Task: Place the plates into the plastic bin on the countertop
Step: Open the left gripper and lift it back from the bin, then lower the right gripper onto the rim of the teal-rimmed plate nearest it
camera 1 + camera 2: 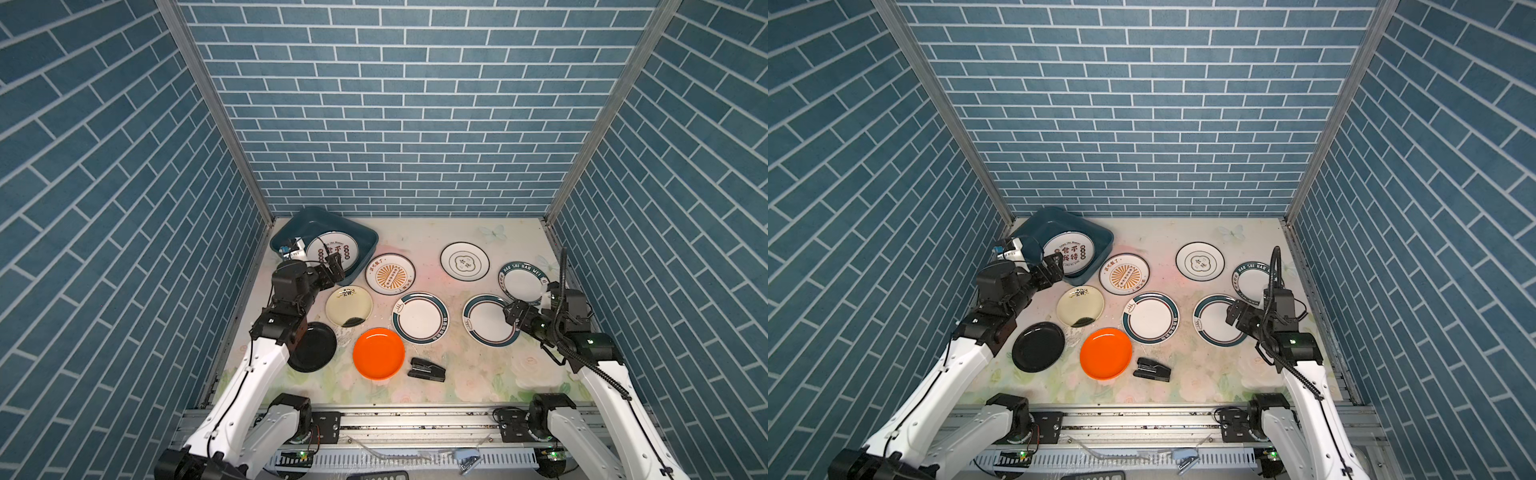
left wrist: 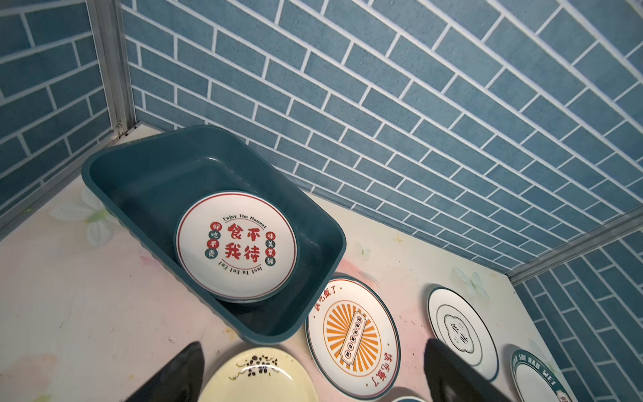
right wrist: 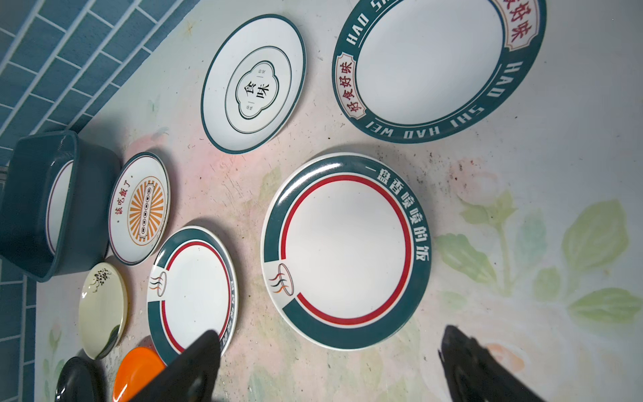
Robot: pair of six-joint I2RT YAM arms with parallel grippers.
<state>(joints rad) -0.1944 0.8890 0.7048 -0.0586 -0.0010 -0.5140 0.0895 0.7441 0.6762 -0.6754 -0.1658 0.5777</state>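
The left gripper (image 1: 333,267) is hovering open by the near wall of the plastic bin (image 1: 362,233), where 1 printed plate (image 1: 332,248) is lying. 8 others are resting across the countertop (image 1: 457,374). The right gripper (image 1: 512,311), jaws apart, is hanging by the edge of a teal-rimmed plate (image 1: 484,323). It is probably stiff, glossy and breakable, so pinching its raised rim is looking safest.
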